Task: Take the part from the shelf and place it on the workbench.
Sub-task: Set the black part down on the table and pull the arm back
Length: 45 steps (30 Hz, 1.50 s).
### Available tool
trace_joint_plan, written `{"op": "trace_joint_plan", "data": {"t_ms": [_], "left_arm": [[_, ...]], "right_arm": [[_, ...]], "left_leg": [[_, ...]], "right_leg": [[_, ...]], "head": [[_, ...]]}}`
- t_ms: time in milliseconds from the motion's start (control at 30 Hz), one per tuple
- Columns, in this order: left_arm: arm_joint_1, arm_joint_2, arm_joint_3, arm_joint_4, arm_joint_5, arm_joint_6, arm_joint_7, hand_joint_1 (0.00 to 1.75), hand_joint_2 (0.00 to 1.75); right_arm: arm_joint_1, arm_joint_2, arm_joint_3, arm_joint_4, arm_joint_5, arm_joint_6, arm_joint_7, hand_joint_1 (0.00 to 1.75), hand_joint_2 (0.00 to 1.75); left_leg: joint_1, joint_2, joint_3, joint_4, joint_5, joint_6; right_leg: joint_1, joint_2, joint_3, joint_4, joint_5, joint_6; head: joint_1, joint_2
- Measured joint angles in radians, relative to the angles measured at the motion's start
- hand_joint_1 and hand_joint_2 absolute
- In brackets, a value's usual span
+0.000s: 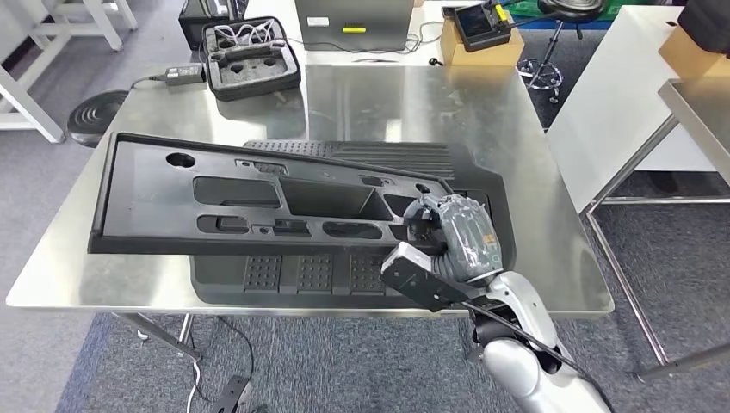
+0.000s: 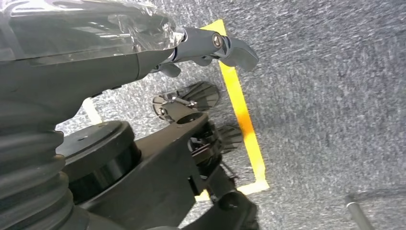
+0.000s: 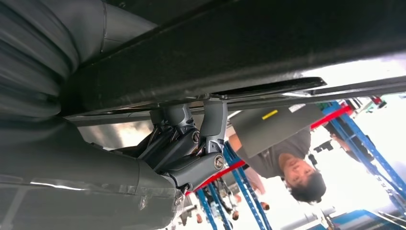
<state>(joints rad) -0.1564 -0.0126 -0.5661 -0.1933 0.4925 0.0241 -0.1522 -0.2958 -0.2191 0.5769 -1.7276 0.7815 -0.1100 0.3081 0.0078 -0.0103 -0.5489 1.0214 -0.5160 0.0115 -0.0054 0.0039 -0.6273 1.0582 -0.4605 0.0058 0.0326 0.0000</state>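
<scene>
Head view showed the right hand (image 1: 448, 237) gripping the long black part (image 1: 258, 202) by its near end, probably to lower it onto another panel (image 1: 387, 159) on the workbench (image 1: 413, 95). The left hand (image 2: 210, 45) hung with nothing held, fingers loosely curled.

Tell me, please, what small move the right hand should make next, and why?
Probably lower the panel flat, then let go: the right hand grips its near-right end, holding it above another black part on the workbench.
</scene>
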Motion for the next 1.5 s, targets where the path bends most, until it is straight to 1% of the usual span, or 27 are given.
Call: {"op": "trace_joint_plan", "data": {"t_ms": [67,133,167,300,433,500,600,1167,1300,1367,1433,1500], "left_arm": [[0.000,0.000,0.000,0.000,0.001,0.000,0.000,0.00,1.75],[0.001,0.000,0.000,0.000,0.001,0.000,0.000,0.00,1.75],[0.001,0.000,0.000,0.000,0.001,0.000,0.000,0.00,1.75],[0.000,0.000,0.000,0.000,0.001,0.000,0.000,0.00,1.75],[0.000,0.000,0.000,0.000,0.001,0.000,0.000,0.00,1.75],[0.000,0.000,0.000,0.000,0.000,0.000,0.000,0.00,1.75],[0.000,0.000,0.000,0.000,-0.001,0.000,0.000,0.00,1.75],[-0.001,0.000,0.000,0.000,-0.013,0.000,0.000,0.00,1.75],[-0.012,0.000,0.000,0.000,-0.029,-0.003,0.010,0.00,1.75],[-0.019,0.000,0.000,0.000,-0.037,-0.005,0.018,0.00,1.75],[-0.029,-0.001,-0.001,0.000,-0.043,-0.006,0.024,0.00,1.75],[-0.038,-0.003,-0.001,0.000,-0.048,-0.007,0.028,0.00,1.75]], "right_arm": [[-0.001,0.000,0.000,0.000,0.000,0.000,0.000,1.75,1.75],[-0.001,0.001,0.000,0.000,0.000,0.000,0.001,1.75,1.75],[-0.001,0.001,0.000,0.000,0.000,0.000,0.000,1.75,1.75],[-0.002,0.001,0.000,0.000,0.000,-0.001,-0.006,1.75,1.75],[-0.003,0.002,0.000,0.000,0.000,-0.001,-0.012,1.75,1.75],[-0.005,0.002,0.000,0.000,-0.001,-0.001,-0.013,1.75,1.75],[-0.006,0.002,0.000,0.000,-0.003,-0.001,-0.014,1.75,1.75],[-0.011,0.008,0.002,0.003,-0.010,-0.001,-0.027,1.75,1.75],[-0.042,0.026,0.015,0.026,-0.013,0.001,-0.056,1.75,1.75],[-0.071,0.045,0.032,0.056,0.010,-0.003,-0.068,1.75,1.75],[-0.110,0.070,0.056,0.104,0.068,-0.011,-0.070,1.75,1.75],[-0.157,0.100,0.084,0.162,0.154,-0.018,-0.054,1.75,1.75]], "left_leg": [[-0.004,0.000,0.000,0.003,-0.006,-0.002],[-0.006,0.002,0.002,0.002,-0.010,0.001],[-0.005,0.002,0.004,-0.001,-0.009,0.000],[-0.005,0.002,0.009,-0.011,-0.007,-0.004],[-0.005,0.002,0.011,-0.015,-0.006,-0.010],[-0.005,0.002,0.011,-0.016,-0.005,-0.013],[-0.005,0.002,0.011,-0.017,-0.005,-0.013],[-0.007,0.002,0.013,-0.017,-0.005,-0.013],[-0.007,0.002,0.013,-0.017,-0.005,-0.013],[-0.007,0.002,0.013,-0.017,-0.005,-0.013],[-0.007,0.002,0.013,-0.017,-0.005,-0.013],[-0.007,0.002,0.014,-0.017,-0.005,-0.013]], "right_leg": [[0.002,0.001,0.008,-0.023,-0.004,-0.001],[0.001,0.003,0.010,-0.027,-0.008,0.001],[0.001,0.003,0.010,-0.027,-0.009,0.000],[0.002,0.003,0.011,-0.026,-0.012,-0.005],[0.002,0.003,0.011,-0.026,-0.014,-0.008],[0.002,0.003,0.011,-0.026,-0.013,-0.008],[0.002,0.003,0.012,-0.026,-0.013,-0.008],[-0.002,0.002,0.016,-0.028,-0.013,-0.008],[-0.003,0.002,0.016,-0.028,-0.013,-0.008],[-0.003,0.002,0.016,-0.028,-0.013,-0.008],[-0.002,0.002,0.017,-0.028,-0.013,-0.008],[-0.002,0.002,0.017,-0.028,-0.013,-0.008]], "head": [[-0.004,0.000],[-0.011,0.000],[-0.015,0.000],[-0.026,0.000],[-0.031,0.000],[-0.032,0.000],[-0.032,0.000],[-0.028,0.000],[-0.028,0.000],[-0.027,0.000],[-0.028,0.000],[-0.028,0.000]]}}
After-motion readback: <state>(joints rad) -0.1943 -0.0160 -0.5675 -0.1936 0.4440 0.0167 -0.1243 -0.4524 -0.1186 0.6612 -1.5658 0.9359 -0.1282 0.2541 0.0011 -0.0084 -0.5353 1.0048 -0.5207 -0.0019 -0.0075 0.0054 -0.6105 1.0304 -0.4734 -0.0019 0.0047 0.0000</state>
